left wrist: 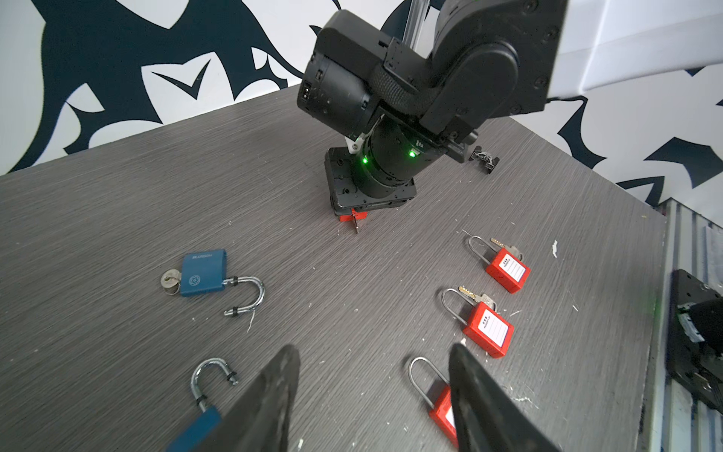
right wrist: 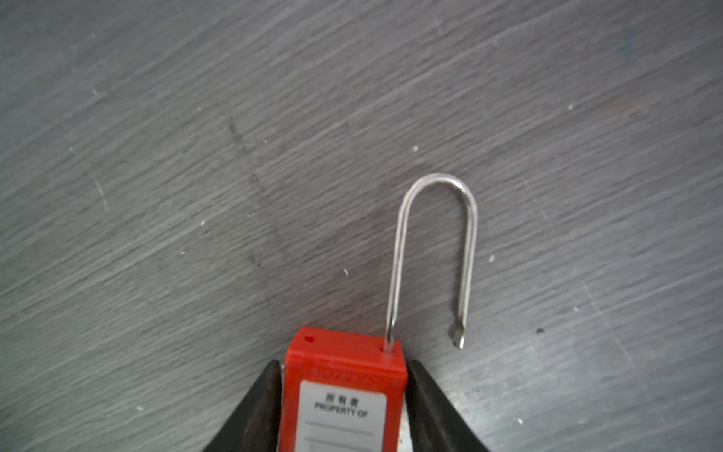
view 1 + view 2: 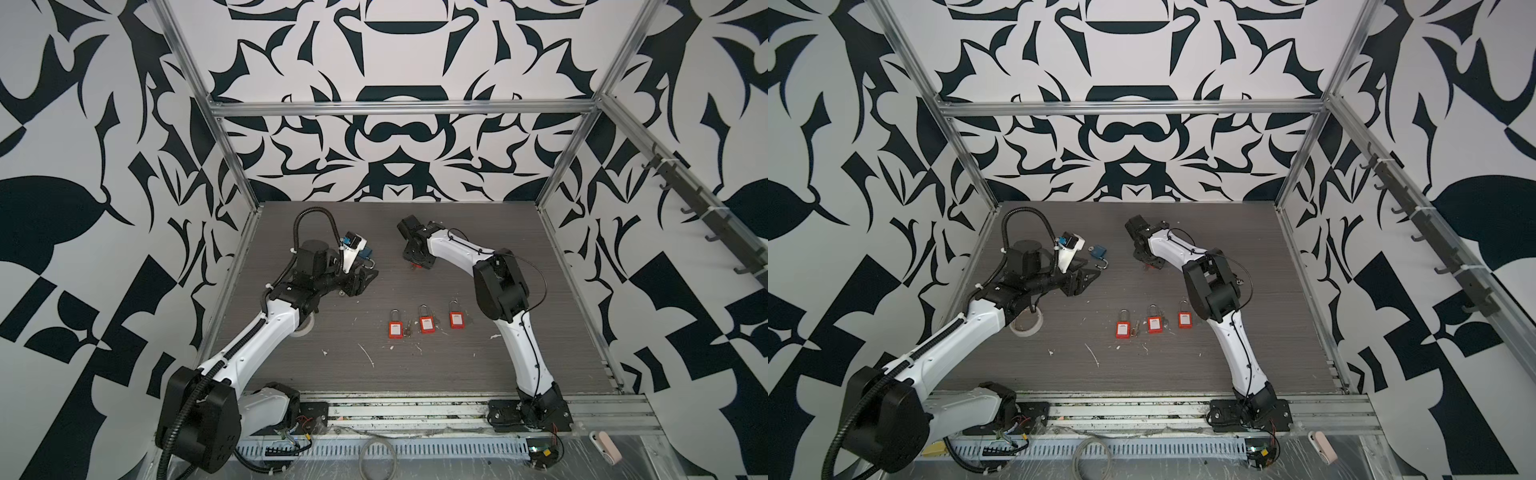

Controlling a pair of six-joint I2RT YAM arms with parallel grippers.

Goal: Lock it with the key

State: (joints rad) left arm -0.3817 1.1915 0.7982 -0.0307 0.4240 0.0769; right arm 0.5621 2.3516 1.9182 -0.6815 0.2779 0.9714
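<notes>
Right, the right claw (image 2: 344, 364) has its two black tapered fingers on either side of the red padlock (image 2: 344, 395), hugging the flanks of that boxy plastic body. One finger touches and the other shows a hairline of light lower down, so whether it is truly clamped I cannot tell. There's a white label on the face, and a thin steel shackle (image 2: 434, 235), long and U-shaped, stands open with its notched free end clear of the body, against the streaky grey wood-grain table (image 2: 156, 156). The left wrist view catches this lock from its other end, with what looks like a key (image 1: 355, 226) poking from the base. In both top views it is only a red sliver at far centre. The left claw (image 1: 373, 348) has its fingers wide apart, with bare table between them. Just beyond it a blue padlock (image 1: 203, 274) lies flat, key in, its stout shackle open. A second blue padlock (image 1: 197, 420), half hidden behind a finger, shows only in the left wrist view. Nearer, three red padlocks (image 3: 426, 323) lie in a row, well apart from the right claw. A tape roll (image 3: 1026, 322) sits beside the left arm.
</notes>
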